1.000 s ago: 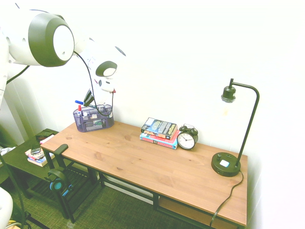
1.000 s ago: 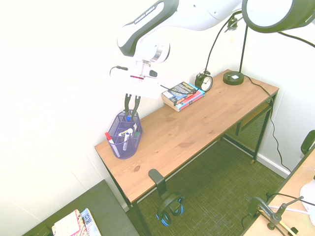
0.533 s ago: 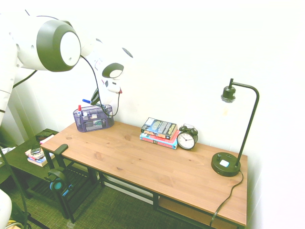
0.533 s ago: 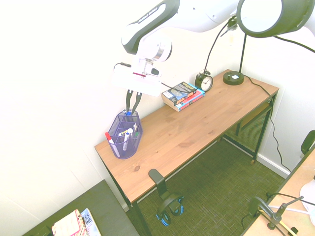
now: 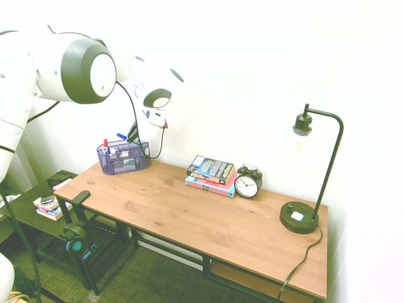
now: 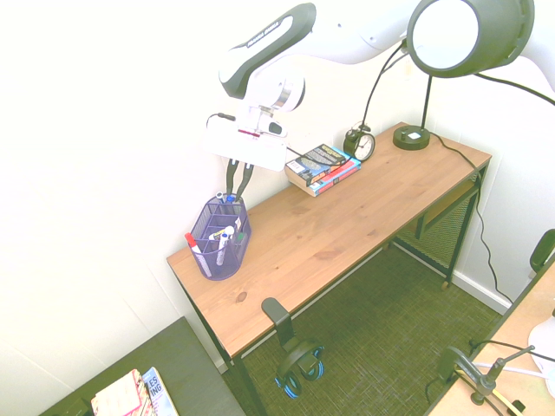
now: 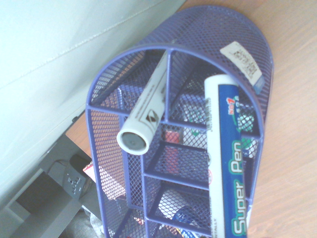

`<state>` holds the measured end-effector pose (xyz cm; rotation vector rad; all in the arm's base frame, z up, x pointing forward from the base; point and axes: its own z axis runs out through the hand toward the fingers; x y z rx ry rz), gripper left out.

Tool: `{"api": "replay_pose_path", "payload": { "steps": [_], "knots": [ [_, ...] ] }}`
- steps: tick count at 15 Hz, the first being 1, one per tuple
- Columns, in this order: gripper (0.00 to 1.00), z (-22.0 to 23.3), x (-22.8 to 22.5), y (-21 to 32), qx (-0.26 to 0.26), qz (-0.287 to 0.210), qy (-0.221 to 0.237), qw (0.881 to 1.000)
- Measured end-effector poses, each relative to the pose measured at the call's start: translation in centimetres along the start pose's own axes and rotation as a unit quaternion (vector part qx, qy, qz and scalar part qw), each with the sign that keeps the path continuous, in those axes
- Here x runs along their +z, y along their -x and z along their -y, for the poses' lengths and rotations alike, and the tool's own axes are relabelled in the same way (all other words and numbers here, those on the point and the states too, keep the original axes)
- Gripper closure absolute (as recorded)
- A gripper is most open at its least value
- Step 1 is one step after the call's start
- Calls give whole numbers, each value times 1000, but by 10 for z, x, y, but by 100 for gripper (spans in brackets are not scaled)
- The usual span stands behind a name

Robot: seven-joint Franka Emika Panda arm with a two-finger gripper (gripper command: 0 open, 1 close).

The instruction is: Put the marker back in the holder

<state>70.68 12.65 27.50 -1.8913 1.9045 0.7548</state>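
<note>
Arm: the white arm reaches from the left of the first exterior view toward the far-left corner of the tabletop (image 5: 189, 214), its wrist tilted steeply down and toward the wall.
Pincer: the pincer (image 6: 234, 186) hangs just above the back rim of the holder, its dark fingers (image 6: 246, 176) drawn together and clamped on the marker.
Marker: the marker (image 5: 124, 136) slants out of the grip, blue cap toward 10 o'clock in the first exterior view; in the wrist view its white and blue printed barrel (image 7: 227, 163) lies across the mesh compartments.
Holder: the purple mesh holder (image 5: 123, 159) stands upright at the tabletop's far-left corner, at 6 o'clock from the pincer, close to the wall.
Holder contents: a red-capped pen (image 6: 192, 244) stands at its outer end; a white tube (image 7: 146, 107) leans in a back compartment.
Edges: the tabletop's left edge runs just beside the holder, and the wall is right behind it.
Open room: bare wood stretches toward 3 o'clock as far as the stacked books (image 5: 211, 175); the alarm clock (image 5: 248, 182) touches them, and the desk lamp (image 5: 305, 182) stands well apart at the right end.
</note>
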Motion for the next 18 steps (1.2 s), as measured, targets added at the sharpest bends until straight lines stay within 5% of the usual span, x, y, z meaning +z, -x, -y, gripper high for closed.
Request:
{"api": "replay_pose_path", "payload": {
  "steps": [2,3,18],
  "knots": [
    [100,0,1,-2,6,2,2,1000],
    [0,0,1,-4,9,4,2,1000],
    [0,16,-46,4,-14,-19,-40,999]
  ]
}}
